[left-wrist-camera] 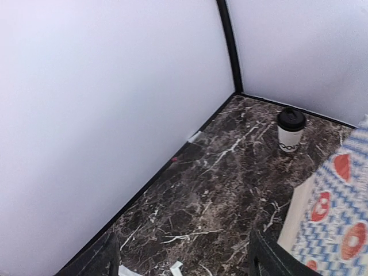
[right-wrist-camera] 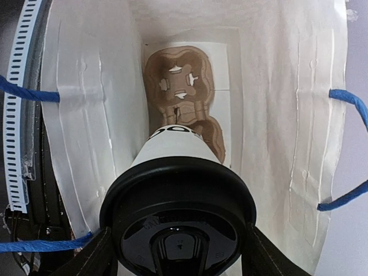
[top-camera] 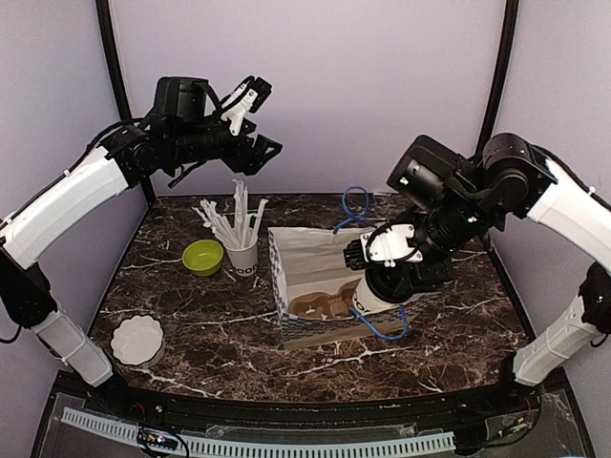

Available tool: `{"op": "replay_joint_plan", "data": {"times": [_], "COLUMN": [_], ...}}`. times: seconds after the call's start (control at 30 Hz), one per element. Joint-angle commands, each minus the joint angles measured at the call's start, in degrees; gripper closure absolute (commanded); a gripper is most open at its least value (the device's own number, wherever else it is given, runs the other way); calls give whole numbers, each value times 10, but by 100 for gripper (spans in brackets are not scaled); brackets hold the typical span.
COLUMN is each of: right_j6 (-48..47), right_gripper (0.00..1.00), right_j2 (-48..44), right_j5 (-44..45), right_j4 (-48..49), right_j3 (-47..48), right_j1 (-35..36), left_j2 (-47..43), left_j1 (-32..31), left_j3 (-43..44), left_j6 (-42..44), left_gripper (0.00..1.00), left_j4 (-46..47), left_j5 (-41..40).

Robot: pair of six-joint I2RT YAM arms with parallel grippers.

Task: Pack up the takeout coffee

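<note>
**Takeout coffee, cup one**: a white paper cup with black lettering near the base and a round black lid. It hangs upright in the mouth of the paper bag, lid towards the wrist camera. Its base is over the near end of the pulp carrier. From here I cannot tell whether it touches the carrier.

**Takeout coffee, cup two**: the same make, lid on. It stands upright on the table near a rear corner, close to the black frame post and well apart from the bag. It shows only in the left wrist view; from above the right arm hides it.

**Right gripper**: reaches down into the bag, with one finger pressed to each side of cup one just under the lid rim, clenched on it.

**Left gripper**: raised high at the back left, well above the table. Its jaws are spread wide with nothing between them.

**Paper bag**: stands at mid-table with its top open. It is white inside, has a blue-and-white pattern with red spots outside, and a blue cord handle on each long side.

**Pulp carrier**: brown, lying flat on the bag's floor, its sockets showing beyond cup one.

**Straw cup**: a white lettered cup holding a bunch of white straws, left of the bag.

**Green bowl**: just beside the straw cup, on its left.

**White fluted dish**: near the front left corner.

**Table**: dark marble with white veins.
</note>
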Motion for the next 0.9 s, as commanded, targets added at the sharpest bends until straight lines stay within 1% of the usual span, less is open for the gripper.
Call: {"op": "replay_joint_plan", "data": {"times": [0.0, 0.13, 0.27, 0.37, 0.53, 0.63, 0.73, 0.8, 0.87], "right_j6": [37, 31, -1, -18, -17, -10, -19, -31, -43], "right_gripper": [53, 52, 53, 52, 53, 54, 54, 54, 54], "right_j2": [-33, -48, -69, -78, -71, -68, -73, -84, -100], "right_j5": [18, 24, 65, 95, 129, 191, 255, 259, 256], "right_j4": [-1, -2, 1, 15, 27, 55, 99, 123, 139], "right_j3": [-43, -80, -128, -156, -174, -182, -201, -218, -237], "right_j1": [14, 46, 105, 128, 143, 145, 145, 146, 149], "left_j2": [7, 17, 27, 32, 25, 6, -11, -17, -17], "left_j1": [29, 42, 50, 53, 54, 54, 54, 55, 55], "left_j3": [-18, -20, -23, -29, -60, -97, -146, -162, -165], "left_j6": [-24, -29, -39, -45, -56, -66, -72, -84, -94], "left_gripper": [21, 21, 21, 22, 22, 22, 23, 23, 23], "left_j4": [76, 88, 102, 110, 125, 136, 173, 185, 181], "left_j5": [-4, 11, 40, 57, 68, 78, 90, 101, 128]}}
